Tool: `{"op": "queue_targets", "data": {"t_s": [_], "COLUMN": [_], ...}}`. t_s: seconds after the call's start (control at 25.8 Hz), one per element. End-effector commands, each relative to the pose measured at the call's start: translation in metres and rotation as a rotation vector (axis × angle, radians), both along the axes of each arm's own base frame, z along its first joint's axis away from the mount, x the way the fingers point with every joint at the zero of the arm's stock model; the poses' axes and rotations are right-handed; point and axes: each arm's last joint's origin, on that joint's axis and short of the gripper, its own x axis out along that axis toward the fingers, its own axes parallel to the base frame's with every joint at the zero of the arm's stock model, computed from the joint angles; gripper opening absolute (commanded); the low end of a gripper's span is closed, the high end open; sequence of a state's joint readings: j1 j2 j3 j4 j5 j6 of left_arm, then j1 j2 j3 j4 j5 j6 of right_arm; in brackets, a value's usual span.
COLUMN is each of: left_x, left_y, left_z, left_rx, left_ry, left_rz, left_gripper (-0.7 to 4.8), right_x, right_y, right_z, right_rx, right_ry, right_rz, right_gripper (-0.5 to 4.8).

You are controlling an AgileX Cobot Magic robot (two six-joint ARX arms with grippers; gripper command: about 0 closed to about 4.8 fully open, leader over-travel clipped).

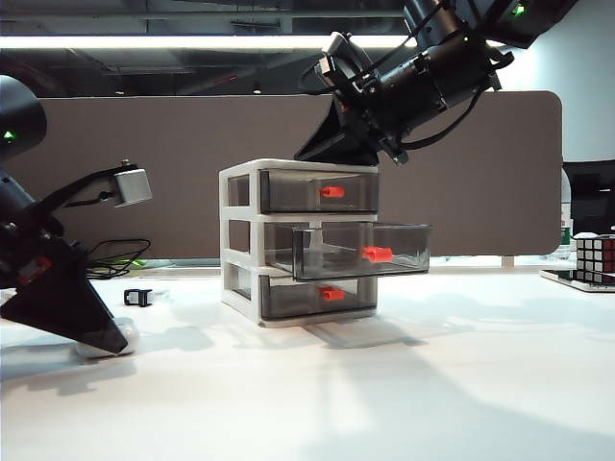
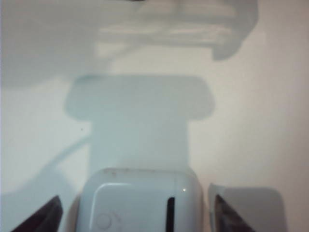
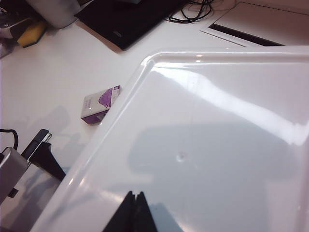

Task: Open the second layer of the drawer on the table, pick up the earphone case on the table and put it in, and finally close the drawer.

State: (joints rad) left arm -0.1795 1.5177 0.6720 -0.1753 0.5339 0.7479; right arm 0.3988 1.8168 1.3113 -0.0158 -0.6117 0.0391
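The drawer (image 1: 240, 230) stands mid-table, a white frame with smoky grey trays and red-orange handles. The second layer (image 1: 360, 252) is pulled out to the right; I see nothing in it. The white earphone case (image 1: 133, 334) lies on the table (image 1: 432, 384) at the left. My left gripper (image 1: 113, 343) is down over it. In the left wrist view the earphone case (image 2: 140, 205) sits between the dark fingertips (image 2: 43, 217) of the open left gripper (image 2: 136, 198), with a slim gap on each side. My right gripper (image 1: 301, 154) hovers shut just above the unit's white top (image 3: 217, 145); its right gripper (image 3: 135, 195) tips are pressed together.
A small black clip (image 1: 137, 297) and cables (image 1: 115, 254) lie behind the left arm. A purple-and-white box (image 3: 99, 104) lies on the table at the left. A Rubik's cube (image 1: 596, 254) stands at the far right. A dark brown divider (image 1: 144, 173) backs the table.
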Motion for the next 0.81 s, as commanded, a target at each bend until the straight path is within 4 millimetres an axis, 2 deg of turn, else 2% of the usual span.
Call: {"op": "queue_targets", "data": {"t_s": [0.04,0.23,0.43,0.77,0.81], "left_x": [0.001,0.001,0.003,0.002,0.002], "left_y": [0.0,0.0,-0.004,-0.004,-0.004], "left_z": [0.001,-0.002,-0.014,-0.014,-0.014], "left_rx": [-0.005,-0.005,0.003,0.007,0.008], "left_ry": [-0.015,-0.004,0.043,0.049,0.05], "left_rz": [-0.005,-0.002,-0.011,-0.011,-0.01], "left_gripper": [3.91,3.91,3.91,3.89,3.69], "right_x": [-0.005,-0.005,-0.005,-0.005,-0.005], "right_y": [0.0,0.0,0.0,0.0,0.0], "right_z": [-0.022,-0.022,-0.022,-0.022,-0.022], "right_rx": [-0.056,-0.055,-0.055,-0.056,-0.056], "right_ry": [0.13,0.129,0.128,0.131,0.13], "right_rz": [-0.003,-0.003,-0.003,-0.003,-0.003], "right_gripper": [-0.05,-0.05,-0.05,-0.05,-0.05]}}
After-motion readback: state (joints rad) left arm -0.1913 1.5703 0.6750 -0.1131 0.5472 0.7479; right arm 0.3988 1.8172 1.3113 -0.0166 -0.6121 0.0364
